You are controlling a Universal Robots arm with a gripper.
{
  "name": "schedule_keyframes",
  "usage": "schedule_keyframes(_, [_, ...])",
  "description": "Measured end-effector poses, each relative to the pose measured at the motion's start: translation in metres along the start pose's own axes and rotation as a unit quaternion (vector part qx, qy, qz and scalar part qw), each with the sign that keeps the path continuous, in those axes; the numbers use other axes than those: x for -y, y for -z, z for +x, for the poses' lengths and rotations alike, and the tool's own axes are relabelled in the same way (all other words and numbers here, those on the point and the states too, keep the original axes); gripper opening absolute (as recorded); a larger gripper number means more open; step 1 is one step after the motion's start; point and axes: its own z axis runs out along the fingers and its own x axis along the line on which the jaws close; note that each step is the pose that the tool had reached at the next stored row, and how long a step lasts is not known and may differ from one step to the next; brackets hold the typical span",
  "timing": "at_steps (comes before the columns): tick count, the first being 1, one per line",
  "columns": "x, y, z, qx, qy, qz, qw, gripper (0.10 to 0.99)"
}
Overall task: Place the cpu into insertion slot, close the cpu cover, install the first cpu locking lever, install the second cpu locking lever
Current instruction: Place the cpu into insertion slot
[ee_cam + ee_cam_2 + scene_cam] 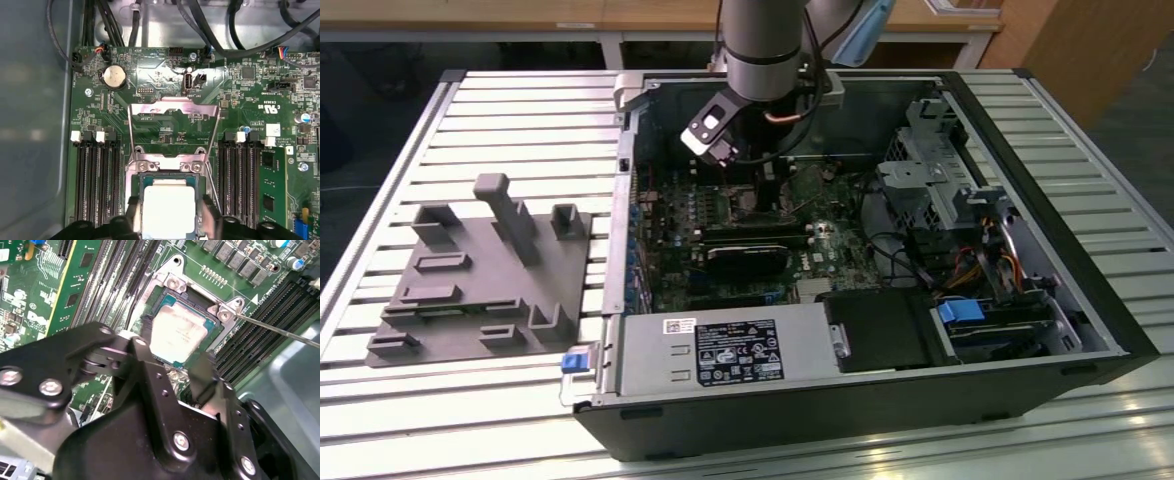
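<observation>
Black gripper (170,225) directly over small square silver-topped cpu (169,207), apparently lying in the dark, metal-rimmed insertion slot (187,299). Clamped or released: cannot tell. Thin silver windowed cpu cover (172,105) open just beyond. Risk: chip dragged askew on retreat, bending contacts.

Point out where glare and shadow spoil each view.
First wrist view: glare washes the cpu almost white; the cpu cover has a pinkish sheen. Second wrist view: milder shine on the cpu. Exterior view: table slats gleam, computer case interior dim.
</observation>
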Motion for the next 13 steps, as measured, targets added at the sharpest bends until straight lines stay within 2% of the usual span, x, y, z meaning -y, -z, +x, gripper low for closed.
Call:
schedule_keyframes(1, [-0.0002,0.0006,0.0000,0.0000,0.000,0.0002,1.0000,0.600])
schedule_keyframes(4, [-0.0006,0.0023,0.0000,0.0000,0.000,0.0006,1.0000,0.416])
schedule_keyframes(5, [-0.0008,0.0028,0.0000,0.0000,0.000,0.0007,1.0000,0.416])
schedule_keyframes(8, [-0.0010,0.0042,0.0000,0.0000,0.000,0.0008,1.0000,0.239])
schedule_keyframes(9, [-0.0011,0.0047,0.0000,0.0000,0.000,0.0008,1.0000,0.239])
schedule_keyframes(11, [-0.0012,0.0058,0.0000,-0.0001,0.000,0.0009,1.0000,0.125])
schedule_keyframes(13, [-0.0013,0.0066,0.0000,-0.0001,0.000,0.0009,1.0000,0.125])
